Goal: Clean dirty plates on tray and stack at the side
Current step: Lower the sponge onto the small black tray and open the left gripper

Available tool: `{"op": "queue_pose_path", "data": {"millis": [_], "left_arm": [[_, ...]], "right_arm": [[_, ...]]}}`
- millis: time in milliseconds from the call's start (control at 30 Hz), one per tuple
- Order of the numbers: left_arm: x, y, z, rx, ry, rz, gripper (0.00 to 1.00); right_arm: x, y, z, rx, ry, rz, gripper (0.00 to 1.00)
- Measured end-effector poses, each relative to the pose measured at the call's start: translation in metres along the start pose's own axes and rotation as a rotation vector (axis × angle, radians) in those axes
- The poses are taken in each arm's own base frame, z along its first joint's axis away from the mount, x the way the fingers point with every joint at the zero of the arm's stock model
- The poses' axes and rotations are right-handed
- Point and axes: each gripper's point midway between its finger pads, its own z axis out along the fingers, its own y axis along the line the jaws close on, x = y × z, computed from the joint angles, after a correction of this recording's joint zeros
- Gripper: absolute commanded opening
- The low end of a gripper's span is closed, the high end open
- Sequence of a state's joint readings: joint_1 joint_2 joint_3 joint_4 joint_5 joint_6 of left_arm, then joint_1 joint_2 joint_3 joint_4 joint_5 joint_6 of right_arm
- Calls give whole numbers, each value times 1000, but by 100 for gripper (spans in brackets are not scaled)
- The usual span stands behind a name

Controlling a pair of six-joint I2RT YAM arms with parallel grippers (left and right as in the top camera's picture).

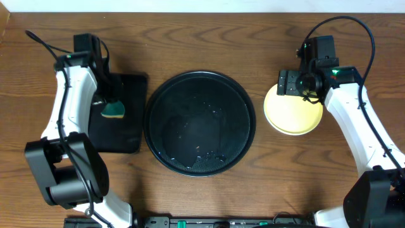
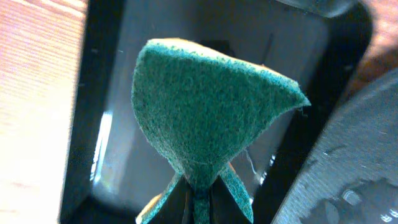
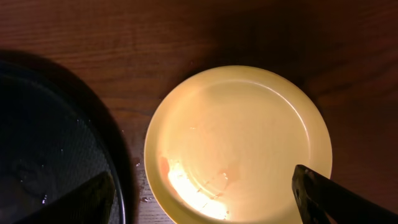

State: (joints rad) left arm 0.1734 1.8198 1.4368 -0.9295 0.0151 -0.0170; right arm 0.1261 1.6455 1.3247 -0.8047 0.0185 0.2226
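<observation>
The large round black tray (image 1: 200, 121) lies mid-table, wet and holding no plates; its edge shows in the right wrist view (image 3: 56, 155). A pale yellow plate (image 1: 291, 114) lies on the wood at the right of the tray, wet and glossy in the right wrist view (image 3: 239, 140). No mint-blue plates are in view. My right gripper (image 3: 205, 199) is open, hovering above the yellow plate. My left gripper (image 2: 200, 208) is shut on a green sponge (image 2: 208, 106) and holds it over the small rectangular black tray (image 1: 120, 114).
The rectangular black tray (image 2: 99, 81) lies just left of the round tray, which shows at the right edge of the left wrist view (image 2: 354, 168). Dark wood tabletop (image 1: 209, 38) surrounds everything. Water drops lie on the wood beside the plate (image 3: 144, 199).
</observation>
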Motion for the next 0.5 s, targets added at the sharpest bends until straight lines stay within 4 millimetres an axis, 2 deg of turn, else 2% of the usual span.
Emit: {"op": "queue_pose_path", "data": {"millis": [133,233,267,333,433,500], "left_arm": [[13,0,26,-4,41,9,7],[18,0,30,-4,54,16,9],[16,0,31,-4,49,17,17],[15,0,31,-4,44,21,40],[15,1,31,-6,43,24,54],[15,0,31,-6,44,19,57]], "right_arm": [[3,0,0,1,13,-2,89],[3,0,0,1,14,-2,89],[3,0,0,1,14,-2,88],[3,0,0,2,14,-2,88],[3,0,0,2,14,-2,89],[3,0,0,2,14,-2,89]]}}
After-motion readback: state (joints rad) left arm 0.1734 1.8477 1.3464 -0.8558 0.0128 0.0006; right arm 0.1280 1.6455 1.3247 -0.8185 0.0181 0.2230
